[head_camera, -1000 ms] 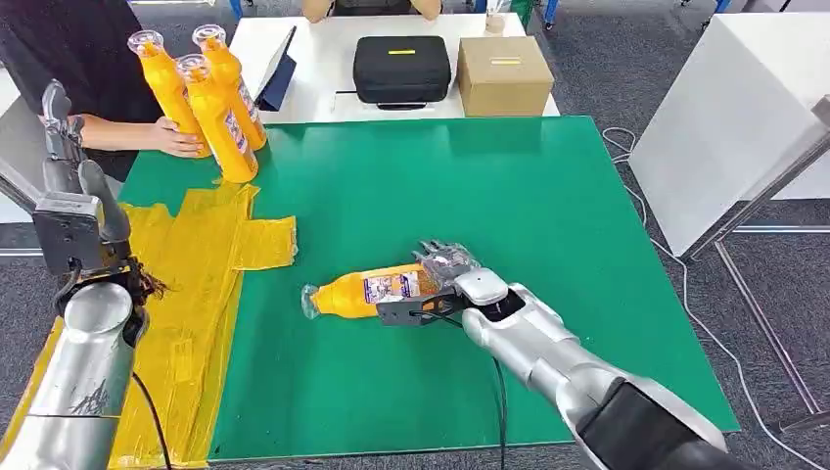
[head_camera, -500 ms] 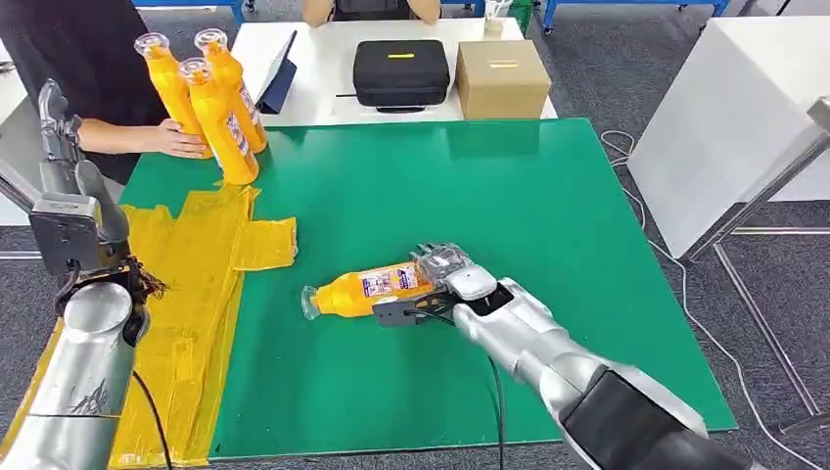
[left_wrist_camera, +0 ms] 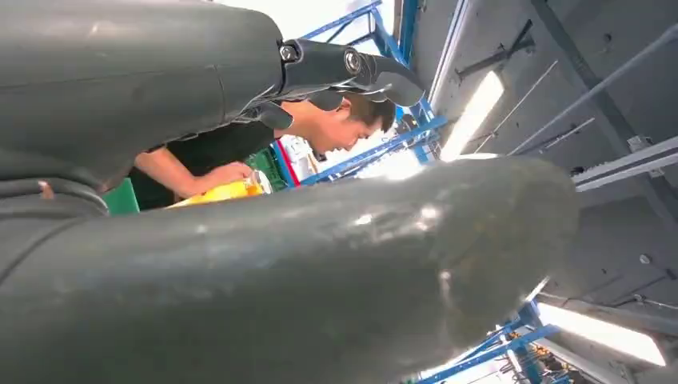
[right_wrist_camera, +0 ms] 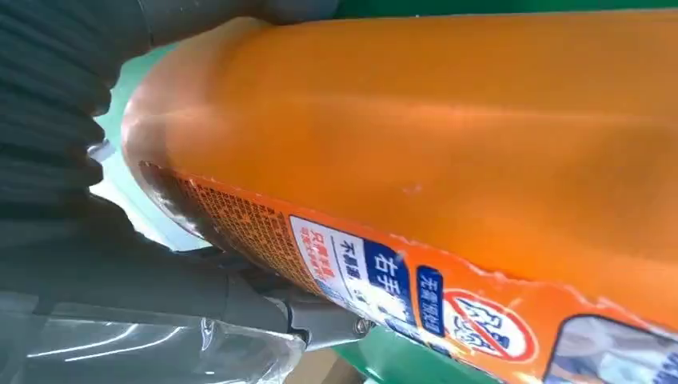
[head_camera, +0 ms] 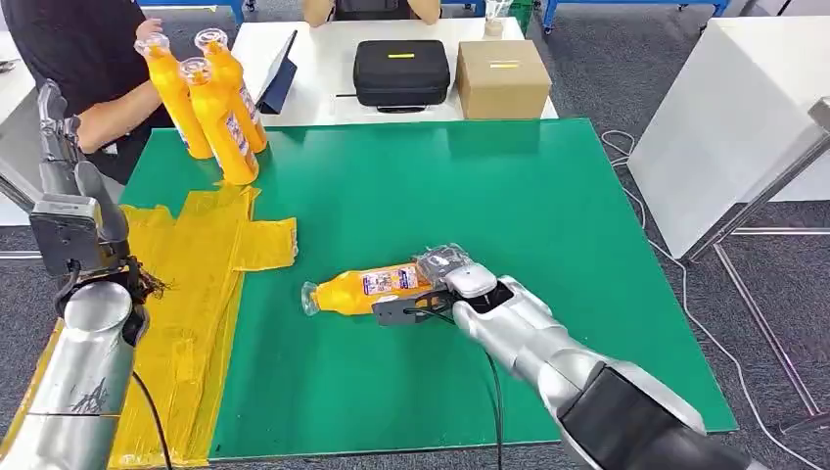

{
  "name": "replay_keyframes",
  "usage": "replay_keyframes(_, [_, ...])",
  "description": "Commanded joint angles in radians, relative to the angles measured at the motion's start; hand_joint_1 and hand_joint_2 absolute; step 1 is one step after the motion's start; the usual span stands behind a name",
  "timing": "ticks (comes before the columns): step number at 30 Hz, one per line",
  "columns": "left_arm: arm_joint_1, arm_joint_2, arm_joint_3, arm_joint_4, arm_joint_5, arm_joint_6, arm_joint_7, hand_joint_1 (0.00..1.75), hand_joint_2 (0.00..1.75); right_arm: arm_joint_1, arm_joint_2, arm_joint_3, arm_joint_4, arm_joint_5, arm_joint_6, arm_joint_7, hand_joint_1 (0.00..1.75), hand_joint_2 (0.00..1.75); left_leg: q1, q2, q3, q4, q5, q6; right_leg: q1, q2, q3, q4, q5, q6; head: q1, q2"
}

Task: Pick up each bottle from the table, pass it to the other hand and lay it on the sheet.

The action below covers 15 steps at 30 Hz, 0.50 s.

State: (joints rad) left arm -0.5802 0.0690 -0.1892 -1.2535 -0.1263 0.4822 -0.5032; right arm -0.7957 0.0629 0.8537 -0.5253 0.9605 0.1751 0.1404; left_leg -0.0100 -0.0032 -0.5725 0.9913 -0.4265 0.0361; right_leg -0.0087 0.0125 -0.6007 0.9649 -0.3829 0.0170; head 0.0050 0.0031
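Right hand [head_camera: 445, 277] wraps the base end of the lying bottle [head_camera: 367, 290], fingers over the far side, thumb on the near side; the right wrist view has the orange body pressed right against the palm. Looks clamped on it. Bottle lies flat on the green table [head_camera: 548, 196], cap pointing to 9 o'clock, roughly centre of the mat and slightly toward 6. Not lifted yet, judging by how it lies.

Left hand [head_camera: 56, 122] is raised at the 9 o'clock edge, holding nothing that I can see; fingers apart or together, cannot tell. Yellow sheet [head_camera: 191, 264] lies at 8 o'clock, close to the bottle's cap end. Three more bottles [head_camera: 210, 103] stand upright at 11 o'clock, a person's arm [head_camera: 108, 117] just beside them.

Risks: grip sits at the fat end only, so the long neck could droop or the smooth bottle roll out on lift. The handover could also miss, as the left hand is far off.
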Motion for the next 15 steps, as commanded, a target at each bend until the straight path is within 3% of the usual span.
replay_keyframes(1, [0.032, -0.010, 0.053, -0.011, 0.106, -0.129, 0.069, 0.00, 0.00, 0.031, -0.067, -0.188, -0.313, -0.138, -0.003, 0.066, 1.75, 1.75, 0.000, 0.000, -0.001, 0.000, 0.000, -0.002, 0.000, -0.001, -0.001, 0.000, 0.000, 0.000, 0.000, 0.000])
replay_keyframes(10, [0.028, -0.014, 0.058, -0.009, 0.133, -0.151, 0.081, 0.00, 0.00, 0.047, -0.068, -0.199, -0.328, -0.147, -0.022, 0.061, 1.75, 1.75, 0.001, -0.002, -0.005, 0.001, -0.001, -0.002, 0.001, -0.003, -0.003, 0.000, -0.002, -0.001, 0.000, 0.000])
replay_keyframes(11, [0.062, -0.009, 0.069, -0.039, 0.199, -0.206, 0.101, 0.00, 0.00, 0.069, -0.087, -0.245, -0.420, -0.200, -0.063, 0.035, 1.75, 1.75, 0.001, -0.002, -0.004, 0.001, -0.002, -0.003, 0.001, -0.004, -0.002, 0.001, -0.003, -0.001, 0.000, 0.000])
replay_keyframes(15, [0.175, 0.010, 0.091, -0.156, 0.338, -0.310, 0.132, 0.00, 0.00, 0.149, -0.194, -0.350, -0.810, -0.382, -0.040, 0.040, 1.75, 1.75, 0.000, -0.001, -0.008, 0.000, -0.001, -0.001, -0.001, -0.002, -0.007, 0.000, -0.002, 0.000, 0.000, 0.000])
